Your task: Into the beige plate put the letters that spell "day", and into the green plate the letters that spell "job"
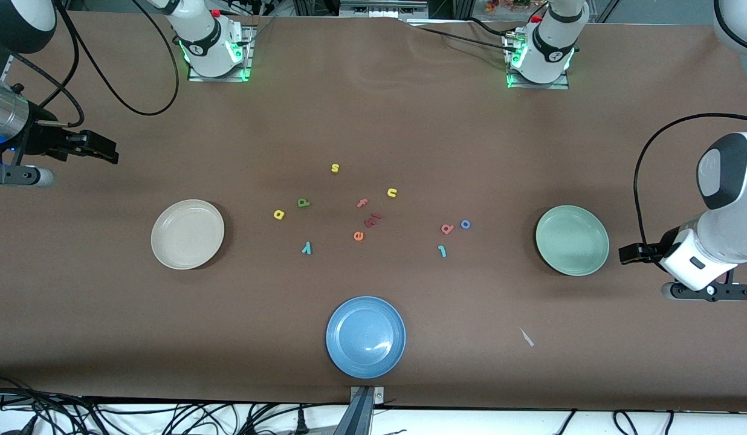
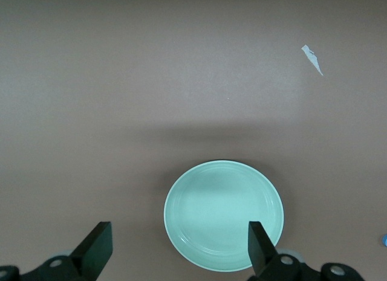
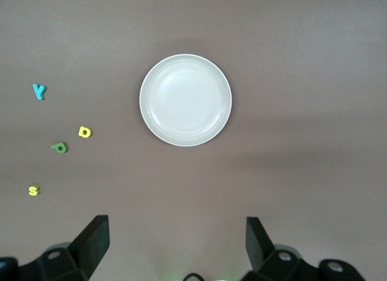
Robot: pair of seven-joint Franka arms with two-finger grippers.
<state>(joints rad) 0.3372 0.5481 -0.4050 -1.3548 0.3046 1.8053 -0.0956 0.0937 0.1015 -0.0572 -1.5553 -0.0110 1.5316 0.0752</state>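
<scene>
The beige plate (image 1: 187, 234) (image 3: 185, 100) lies bare toward the right arm's end of the table. Beside it, toward the middle, are the yellow rounded letter (image 1: 279, 214) (image 3: 84, 132), the green looped letter (image 1: 303, 202) (image 3: 59, 147) and the teal "y" (image 1: 307, 247) (image 3: 39, 91). The green plate (image 1: 572, 240) (image 2: 222, 214) lies bare toward the left arm's end. Near it are the blue "o" (image 1: 465, 224), the salmon-red looped letter (image 1: 447, 228) and the teal "j" (image 1: 442, 251). My right gripper (image 1: 107, 151) (image 3: 178, 245) hangs open and holds nothing, over the table by the beige plate. My left gripper (image 1: 627, 254) (image 2: 180, 248) hangs open and holds nothing, by the green plate's rim.
A blue plate (image 1: 365, 336) sits near the table's front edge. In the middle lie a yellow "s" (image 1: 335, 168) (image 3: 34, 190), a yellow "u" (image 1: 391, 193), a salmon "f" (image 1: 362, 203), dark red letters (image 1: 372, 219) and an orange "e" (image 1: 358, 235). A white scrap (image 1: 526, 337) (image 2: 312, 57) lies nearer the camera than the green plate.
</scene>
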